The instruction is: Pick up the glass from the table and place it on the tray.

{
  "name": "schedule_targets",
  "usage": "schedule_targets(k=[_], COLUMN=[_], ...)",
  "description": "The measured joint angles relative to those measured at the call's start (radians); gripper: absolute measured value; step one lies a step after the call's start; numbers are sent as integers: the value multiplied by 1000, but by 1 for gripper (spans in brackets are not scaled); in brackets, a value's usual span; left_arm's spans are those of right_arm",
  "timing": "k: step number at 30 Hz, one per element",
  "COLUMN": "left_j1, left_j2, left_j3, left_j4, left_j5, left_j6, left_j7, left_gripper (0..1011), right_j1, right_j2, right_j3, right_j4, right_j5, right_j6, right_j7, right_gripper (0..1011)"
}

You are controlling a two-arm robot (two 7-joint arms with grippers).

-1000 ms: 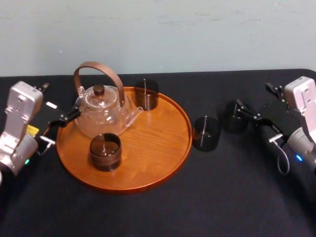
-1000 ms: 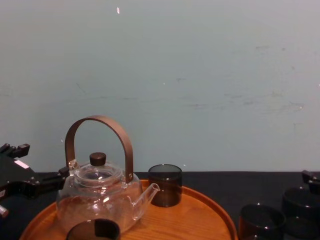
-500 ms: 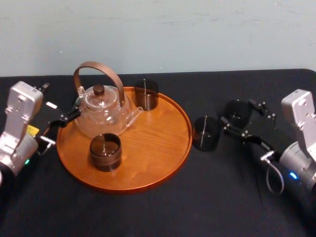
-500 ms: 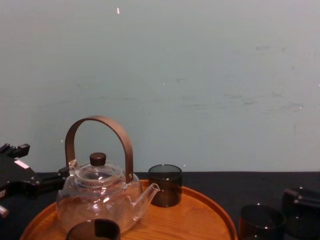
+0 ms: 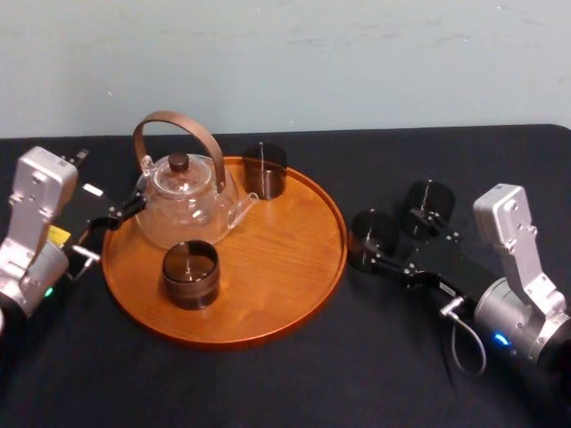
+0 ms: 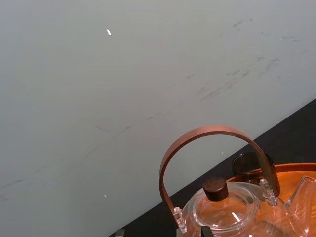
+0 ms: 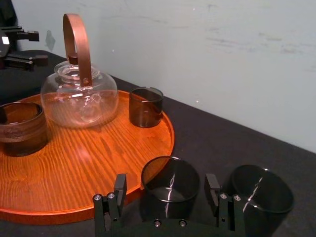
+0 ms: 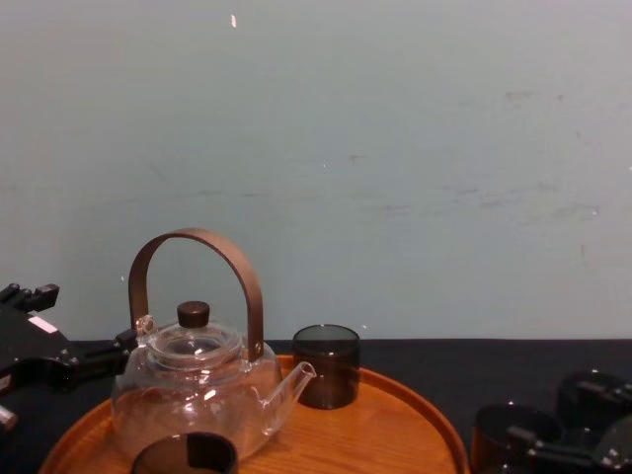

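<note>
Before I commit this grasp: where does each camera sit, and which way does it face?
Head: high, looking down on the round orange-brown wooden tray, black table, left gripper, right gripper.
Chest: low, looking across the tray to the pale wall; grippers at lower corners.
Left wrist: faces the clear glass teapot and wall.
Right wrist: looks past its open fingers flanking a dark smoky glass.
Shared: head and right wrist show that glass beside the tray.

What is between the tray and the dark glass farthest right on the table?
Another dark glass, standing on the table, with the right end effector open just short of it; the head and right wrist views show this.
</note>
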State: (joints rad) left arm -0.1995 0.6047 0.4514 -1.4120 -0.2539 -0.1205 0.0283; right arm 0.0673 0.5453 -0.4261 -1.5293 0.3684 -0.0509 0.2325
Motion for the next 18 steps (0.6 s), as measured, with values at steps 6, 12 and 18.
schedule_targets(k=[6,12,18], left_j1=[0,0,0], left_j2=[0,0,0], left_j3=[0,0,0], left_j4=[0,0,0], left_j5=[0,0,0], left_j6=[0,0,0], left_j7=[0,0,0], left_gripper=[1002,1002,1001], right_j1=[5,3,-4], right_j2=[-19,-31,-44], right_j3=[3,17,32], right_j4=[17,27,35], right_j5=[0,0,-2], right_j6=[21,40,53], right_j7=[15,23,35], right_gripper=[1002,1003,1002])
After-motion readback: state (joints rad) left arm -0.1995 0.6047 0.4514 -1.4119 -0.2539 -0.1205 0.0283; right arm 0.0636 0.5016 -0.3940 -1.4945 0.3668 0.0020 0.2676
